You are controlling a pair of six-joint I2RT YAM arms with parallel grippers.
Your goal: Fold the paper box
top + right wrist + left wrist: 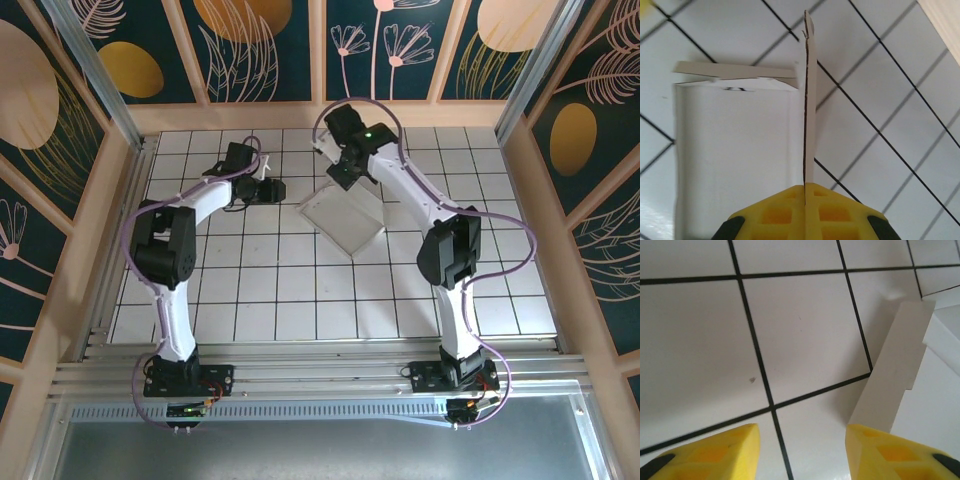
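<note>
Counting one paper box (345, 218), two grippers: right gripper (805, 190) clamps its upright flap (810, 110); left gripper (802, 442) jaws apart, empty; box's far edge partly hidden beneath right gripper.

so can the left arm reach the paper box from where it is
Probably yes: the left gripper is open beside the paper box, only bare tile between them; the right gripper holds another flap.

White square-tiled table (260, 290), black grout lines, pale wooden rim. Plain white thin cardboard paper box (345, 215) lies on it, far side, slightly right of centre.
</note>
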